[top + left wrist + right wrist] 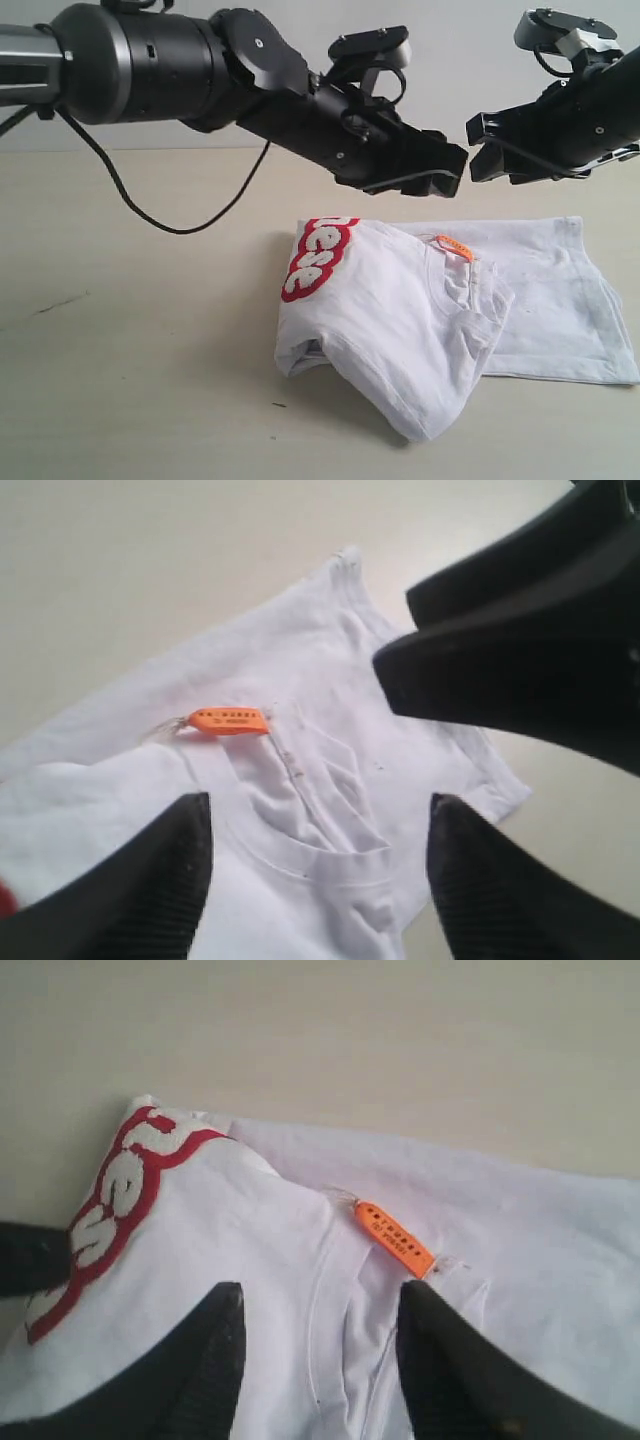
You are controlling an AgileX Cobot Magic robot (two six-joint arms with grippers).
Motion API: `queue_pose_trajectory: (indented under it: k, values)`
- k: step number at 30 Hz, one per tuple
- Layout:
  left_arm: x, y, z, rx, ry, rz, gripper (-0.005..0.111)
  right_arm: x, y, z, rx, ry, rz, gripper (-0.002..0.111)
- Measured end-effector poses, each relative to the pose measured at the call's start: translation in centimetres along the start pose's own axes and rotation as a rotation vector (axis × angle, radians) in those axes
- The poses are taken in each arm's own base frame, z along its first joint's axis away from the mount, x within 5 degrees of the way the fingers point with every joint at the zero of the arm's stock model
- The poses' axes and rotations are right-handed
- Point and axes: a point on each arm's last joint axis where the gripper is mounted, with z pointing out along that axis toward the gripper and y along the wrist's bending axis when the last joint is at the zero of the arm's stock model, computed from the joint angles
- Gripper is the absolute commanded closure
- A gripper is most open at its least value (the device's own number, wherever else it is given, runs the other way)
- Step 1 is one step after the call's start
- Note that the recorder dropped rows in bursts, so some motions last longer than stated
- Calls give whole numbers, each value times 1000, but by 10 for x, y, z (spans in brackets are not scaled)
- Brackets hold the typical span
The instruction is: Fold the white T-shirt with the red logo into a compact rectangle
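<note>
The white T-shirt (400, 330) lies half-folded on the right of the table (150, 380), the red logo (318, 258) curling over its left edge. The left gripper (315, 825) and right gripper (320, 1305) hover above, all 2 agape, empty.

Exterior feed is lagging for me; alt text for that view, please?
A white T-shirt lies partly folded on a pale table, red logo curling over its left fold, orange tag at the collar. The left gripper and right gripper hover close together above it, both empty.
</note>
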Motion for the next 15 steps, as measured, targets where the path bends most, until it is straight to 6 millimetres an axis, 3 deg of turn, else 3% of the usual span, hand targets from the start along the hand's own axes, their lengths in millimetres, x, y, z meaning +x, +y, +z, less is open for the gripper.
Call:
queue_pose_trajectory:
  k: [5, 6, 9, 15]
  values:
    - [-5, 14, -24, -52, 49, 12, 45, 4, -1, 4, -5, 44, -2, 60]
    - [-6, 17, -31, -70, 72, 5, 45, 6, -3, 9, 6, 69, -2, 56]
    - [-2, 33, -55, -179, 166, 30, 45, 17, -21, 36, 55, 180, 48, 50]
    - [18, 54, -97, -286, 191, 20, 45, 43, -56, 85, 95, 352, 135, 50]
